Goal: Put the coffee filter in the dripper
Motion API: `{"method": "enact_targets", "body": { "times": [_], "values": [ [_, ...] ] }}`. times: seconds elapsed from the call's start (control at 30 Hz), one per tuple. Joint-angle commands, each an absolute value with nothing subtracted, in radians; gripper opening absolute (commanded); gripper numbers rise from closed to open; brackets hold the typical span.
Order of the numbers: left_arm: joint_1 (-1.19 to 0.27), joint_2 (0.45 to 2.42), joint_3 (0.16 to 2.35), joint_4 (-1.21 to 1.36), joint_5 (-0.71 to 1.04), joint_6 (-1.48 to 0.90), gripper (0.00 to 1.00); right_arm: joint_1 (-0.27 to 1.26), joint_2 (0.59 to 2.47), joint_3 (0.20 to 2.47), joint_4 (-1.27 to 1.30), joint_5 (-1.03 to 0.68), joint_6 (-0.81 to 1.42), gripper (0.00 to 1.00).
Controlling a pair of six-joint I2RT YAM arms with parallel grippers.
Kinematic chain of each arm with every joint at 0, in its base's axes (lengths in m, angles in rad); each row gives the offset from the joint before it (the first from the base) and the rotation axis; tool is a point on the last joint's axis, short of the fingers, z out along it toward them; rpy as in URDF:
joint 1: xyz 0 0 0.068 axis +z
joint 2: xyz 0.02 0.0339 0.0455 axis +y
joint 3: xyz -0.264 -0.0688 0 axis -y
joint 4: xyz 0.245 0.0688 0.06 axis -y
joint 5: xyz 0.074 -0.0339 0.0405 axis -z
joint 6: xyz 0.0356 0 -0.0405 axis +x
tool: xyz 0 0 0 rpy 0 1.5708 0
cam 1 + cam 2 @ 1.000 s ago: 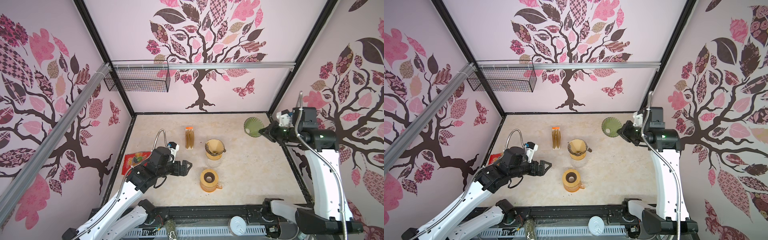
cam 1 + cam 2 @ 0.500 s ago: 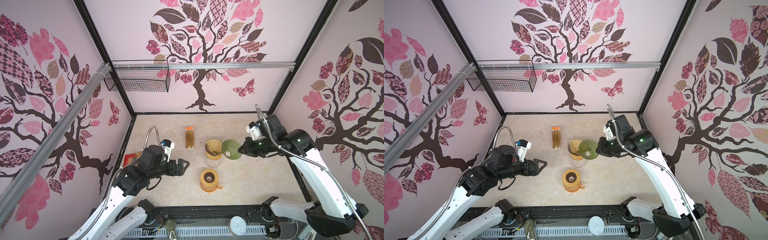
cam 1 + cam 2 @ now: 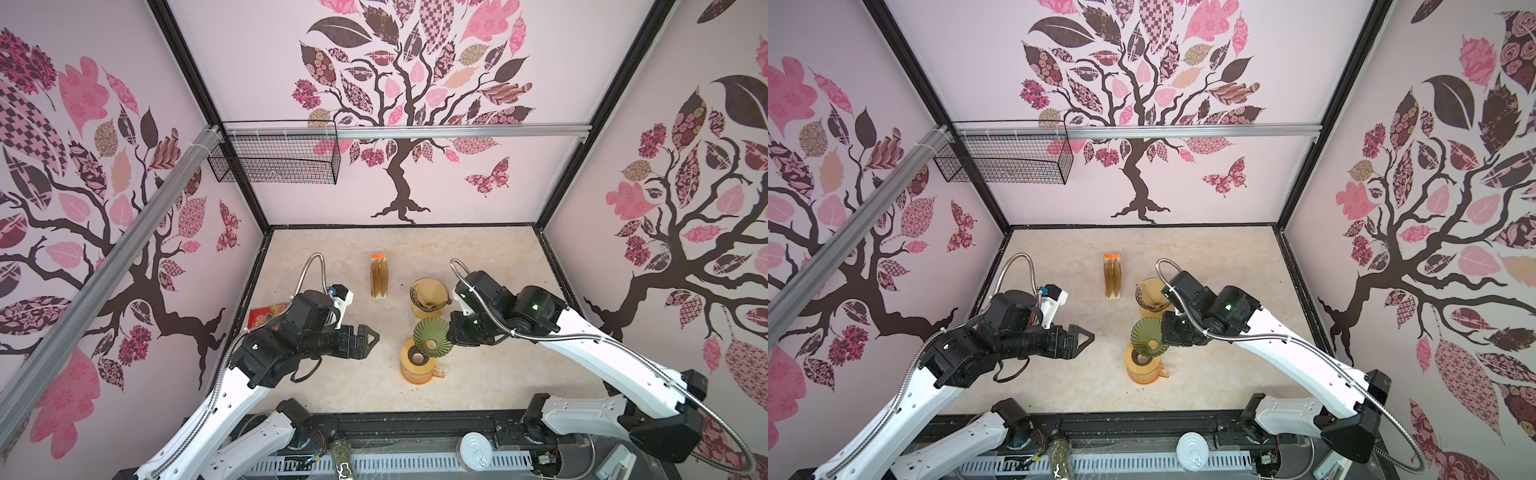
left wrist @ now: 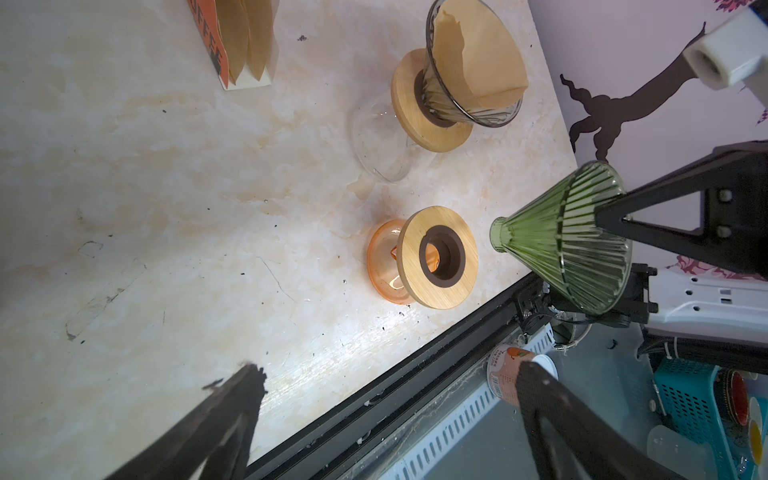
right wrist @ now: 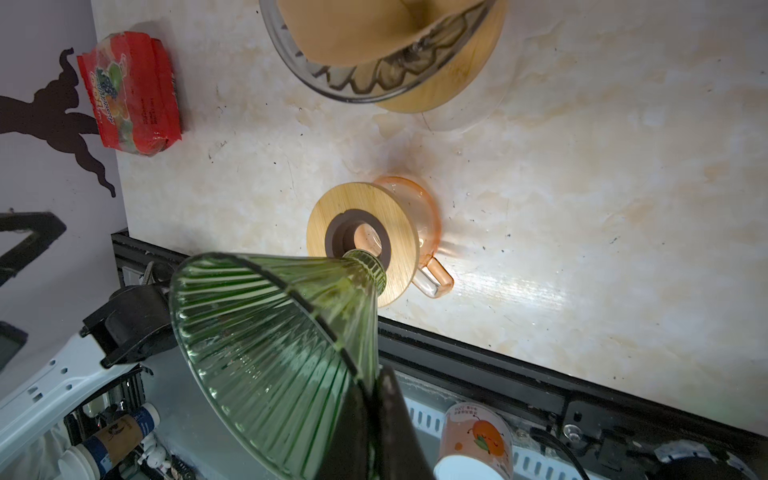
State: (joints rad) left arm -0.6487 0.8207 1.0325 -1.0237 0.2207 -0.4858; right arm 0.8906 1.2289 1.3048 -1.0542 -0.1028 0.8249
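Clock read on the top views, 12 = back wall.

Shows red snack packet [image 3: 262,318] at 9 o'clock by the L wall, untouched. Finds left gripper [image 3: 370,343] spread wide and empty, parked about where it hung 1 s ago, at 9 o'clock of the orange carafe [image 3: 417,365], well apart. Leaves filter pack [image 3: 380,276] upright at 11 o'clock of the carafe, coffee filters inside. Notes 1 brown filter [image 3: 430,291] already seated in the clear dripper [image 4: 449,104] at 12 o'clock.

Catches green dripper [image 3: 432,337] swung in within 1 s from the back-R corner, past the clear dripper, to just above the carafe's wooden collar [image 5: 399,232]. Neck tilted, tip near the hole, not seated. Has right gripper [image 3: 452,336] clenched on its rim from 3 o'clock.

Means, prob.: seating step close, filter pick not begun, green cone empty.

Puts carafe near the 6 o'clock edge and black rail [image 3: 415,424], so little margin there. Offers open table [image 3: 478,257] at 8-9 o'clock btw L gripper and carafe, and at 3-4 o'clock. Narrows room at 12 o'clock, green rim near the clear dripper; risks a knock on any backward lift.
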Motion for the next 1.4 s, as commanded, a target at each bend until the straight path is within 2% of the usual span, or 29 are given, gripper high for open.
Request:
{"method": "enact_targets", "body": {
  "times": [0.0, 0.3, 0.93, 1.2, 1.37],
  "values": [
    [-0.661, 0.836, 1.052, -1.031, 0.23, -0.459, 0.98, 0.931, 1.269, 1.3, -0.961, -0.081, 0.862, 0.0],
    [-0.669, 0.89, 1.063, -1.013, 0.276, -0.443, 0.93, 0.948, 1.298, 1.237, -0.921, -0.083, 0.869, 0.0],
    [-0.686, 0.956, 1.051, -0.984, 0.358, -0.423, 0.92, 0.948, 1.331, 1.18, -0.893, -0.071, 0.856, 0.0],
    [-0.686, 1.02, 1.049, -0.966, 0.42, -0.414, 0.76, 0.949, 1.339, 1.166, -0.872, -0.076, 0.856, 0.0],
    [-0.687, 1.065, 1.046, -0.944, 0.463, -0.412, 0.59, 0.948, 1.33, 1.141, -0.857, -0.078, 0.864, 0.0]
  ]
}}
